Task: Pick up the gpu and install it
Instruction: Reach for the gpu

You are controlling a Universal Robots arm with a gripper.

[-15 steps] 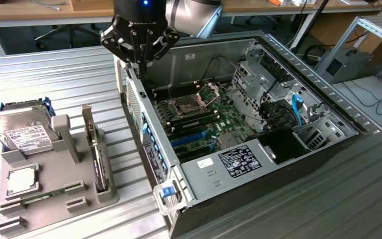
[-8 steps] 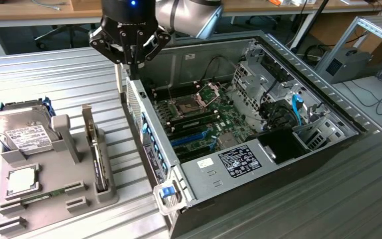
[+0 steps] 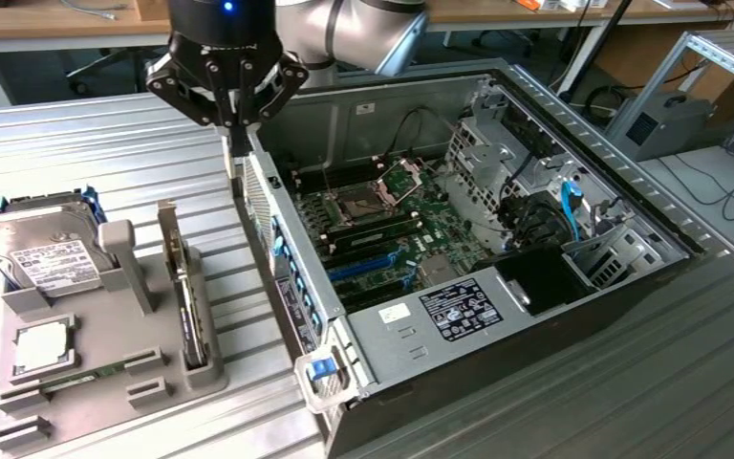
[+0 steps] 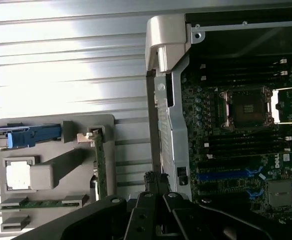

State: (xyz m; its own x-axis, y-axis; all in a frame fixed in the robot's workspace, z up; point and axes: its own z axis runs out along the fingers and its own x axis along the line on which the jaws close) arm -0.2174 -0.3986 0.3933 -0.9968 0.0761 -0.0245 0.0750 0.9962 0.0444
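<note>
Pickup not yet made: the end effector (image 3: 232, 143) hangs with its fingers pressed together, pinching nothing, its tips close over the rear wall of the open computer case (image 3: 265, 215). Whether they touch that wall cannot be told. The wrist view shows the same closed tips (image 4: 154, 177) beside the case's edge, with no part between them.

The gpu (image 3: 188, 316) is well apart from the end effector, lower down and on the side away from the case. It stands on its long edge in a slot of the grey tray (image 3: 99, 402) on the ribbed metal surface (image 3: 87, 153). In the wrist view it appears edge-on as a thin strip (image 4: 100, 165). The hard drive (image 3: 42, 253) sits farther out from the end effector, beyond the gpu, in the same tray.

To do this step well, you would likely need the fingers spread before they reach the card. Line them up along its thin upper edge, 1 finger on each face. Grip near the middle of its length so it lifts straight out of the slot without tilting, and keep clear of the tray's upright posts.
</note>
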